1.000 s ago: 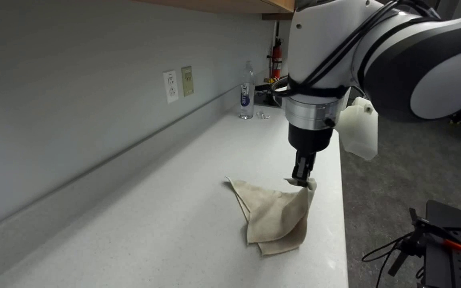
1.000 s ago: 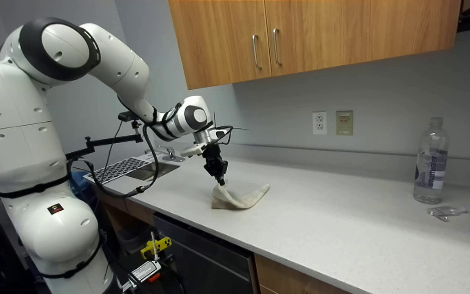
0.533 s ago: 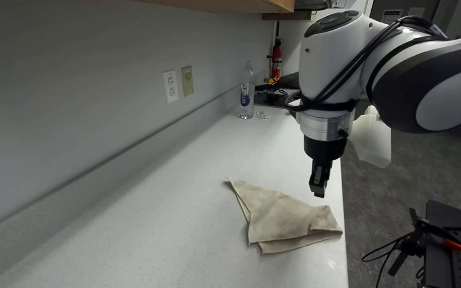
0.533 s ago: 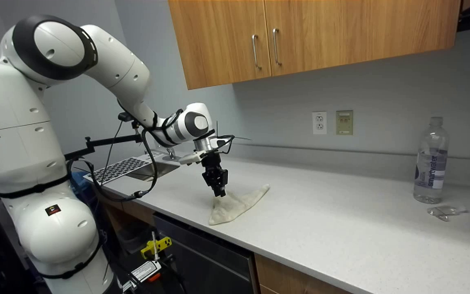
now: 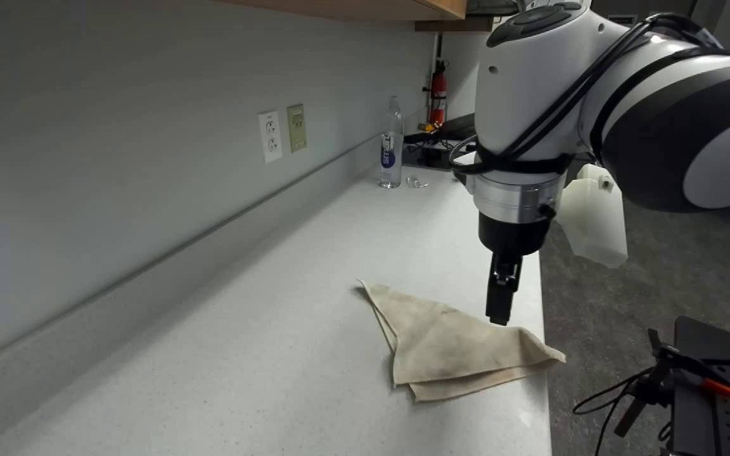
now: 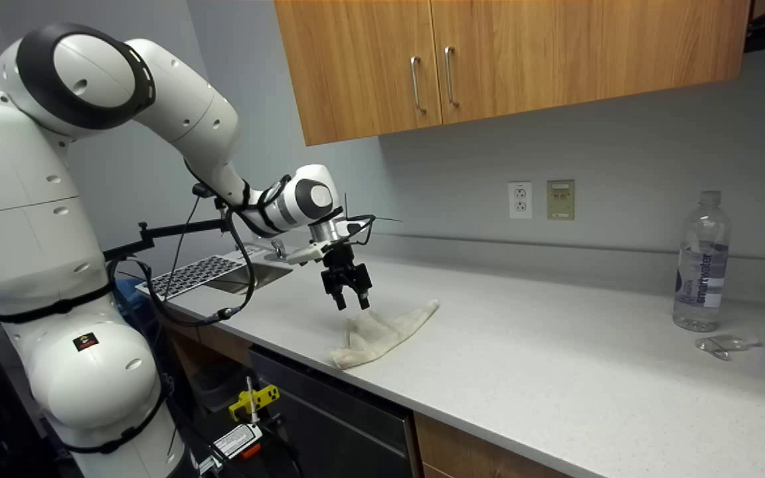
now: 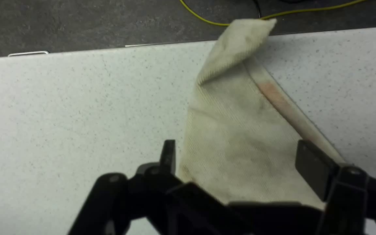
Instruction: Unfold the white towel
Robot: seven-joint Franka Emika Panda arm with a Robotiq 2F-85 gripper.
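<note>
In an ext. view, just over towel (image 6: 382, 334) on counter (image 6: 555, 372), w/ gripper (image 6: 353, 306) spread wide, holding nothing. In an ext. view, w/ towel's long axis slanting to overhanging corner (image 5: 545, 356) past counter's edge. Wrist view: w/ corner fwd of fingertips (image 7: 313, 168).

You are viewing one towel (image 5: 454, 345), one gripper (image 6: 352, 307), one bottle (image 6: 701, 269), one fire extinguisher (image 5: 438, 98) and two wall plates (image 6: 520, 200).

I read "smartwater" running up the label (image 6: 702, 279) of a clear water bottle (image 6: 702, 259) near the back edge of the worktop (image 6: 555, 372); in an exterior view I catch the letters "smart" (image 5: 388, 152).
</note>
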